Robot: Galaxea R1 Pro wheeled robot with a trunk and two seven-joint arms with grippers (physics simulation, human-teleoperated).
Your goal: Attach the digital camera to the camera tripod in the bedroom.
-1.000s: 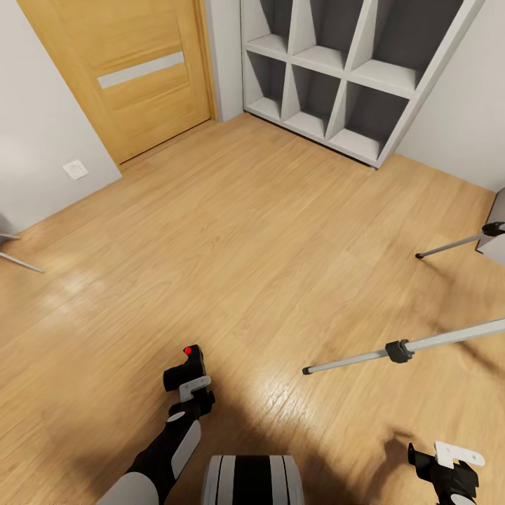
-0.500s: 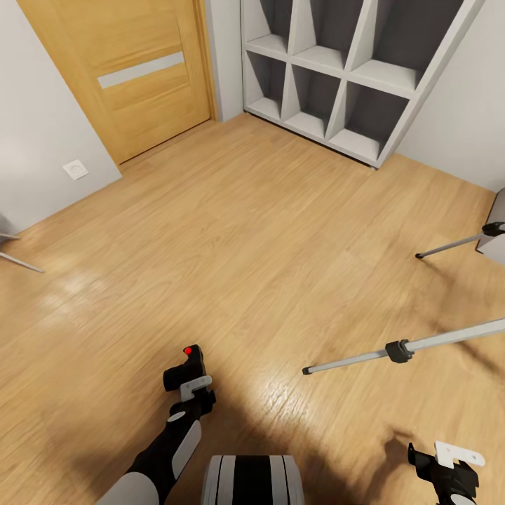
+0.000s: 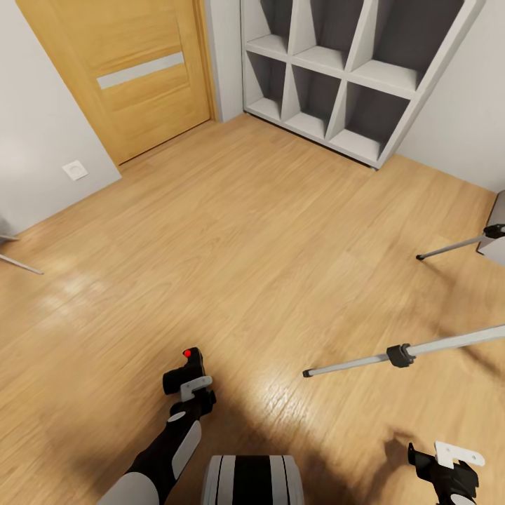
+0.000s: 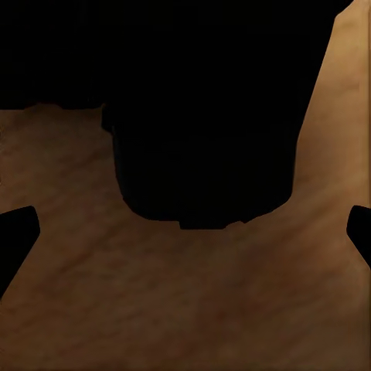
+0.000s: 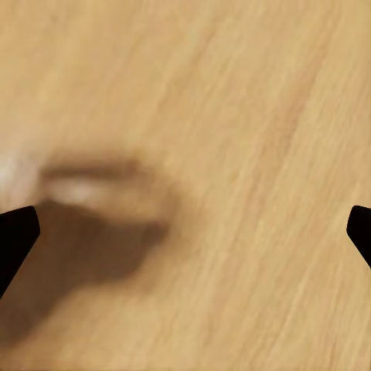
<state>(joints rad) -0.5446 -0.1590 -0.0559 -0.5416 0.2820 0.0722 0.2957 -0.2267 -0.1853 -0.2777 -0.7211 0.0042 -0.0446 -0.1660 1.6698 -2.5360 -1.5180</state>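
No writing is showing anywhere. Your left gripper [image 3: 184, 372] is open over the camera [image 3: 186, 367] on the floor [image 3: 245, 245], red mark facing up, its long axis running away from you toward the door [image 3: 133, 70]; the left forearm is reaching forward and slightly right. Two tripod [image 3: 400, 354] legs are slanting in from the right, feet pointing left. Your right gripper [image 3: 445, 468] is hanging low at the right, fingers spread, grasping nothing. The shelf [image 3: 351, 63] is standing ahead.

camera tripod [image 3: 393, 355] head cut off at right edge
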